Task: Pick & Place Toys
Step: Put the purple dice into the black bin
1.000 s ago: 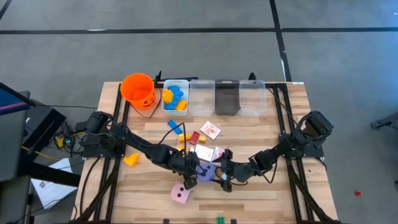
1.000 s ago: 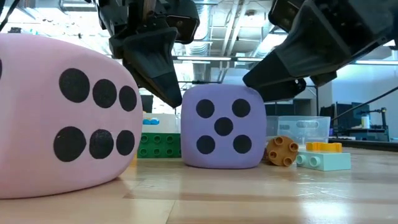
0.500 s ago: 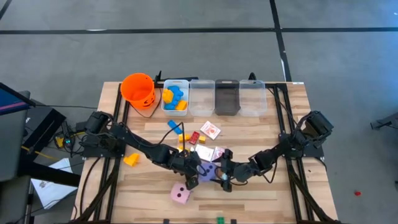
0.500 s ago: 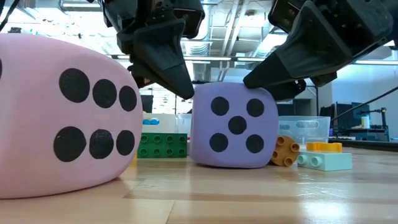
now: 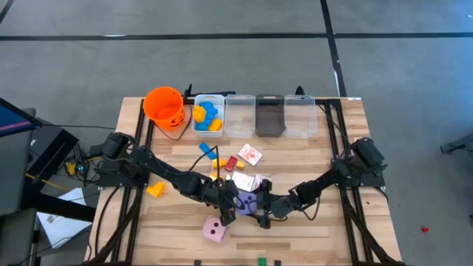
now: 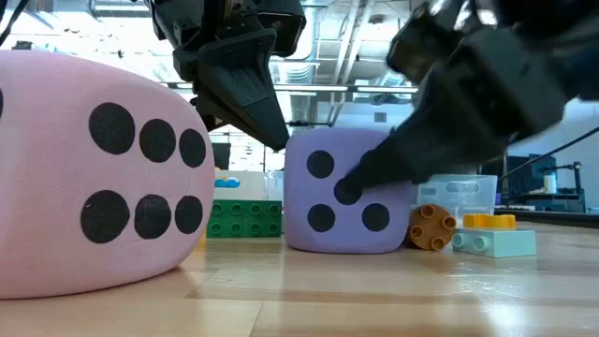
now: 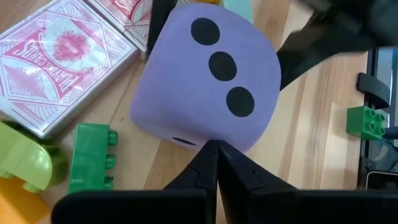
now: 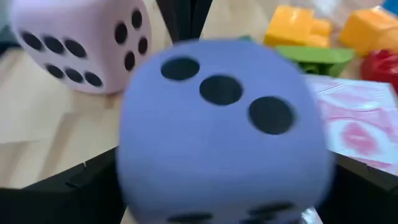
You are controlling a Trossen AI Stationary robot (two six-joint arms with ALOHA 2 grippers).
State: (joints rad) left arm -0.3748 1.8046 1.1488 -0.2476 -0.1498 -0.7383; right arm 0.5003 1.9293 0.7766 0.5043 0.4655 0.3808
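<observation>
The purple die (image 5: 249, 202) sits on the wooden table (image 5: 325, 236) a little below the table's centre, toward six o'clock, with both arms meeting at it. The left gripper (image 5: 230, 205) is at the die's nine o'clock side; its two dark fingers (image 7: 214, 163) are pressed together, clenched on nothing, with their joined tip right at the die's lower edge in the left wrist view. The right gripper (image 5: 261, 209) comes in from the three to four o'clock side with its jaws spread wide, one on each side of the die, which fills the right wrist view between them; whether the jaws actually press on it I cannot tell. The pink die (image 5: 214, 232) lies just beside it at about seven o'clock, apart from both grippers. Pink-and-white cards (image 5: 250, 154) lie at twelve o'clock from the purple die, with small green blocks (image 7: 92, 157) close by. Along the table's twelve o'clock edge stand the orange bucket (image 5: 163, 105) and a row of clear bins (image 5: 270, 115), the leftmost holding blue and yellow blocks (image 5: 207, 117).
</observation>
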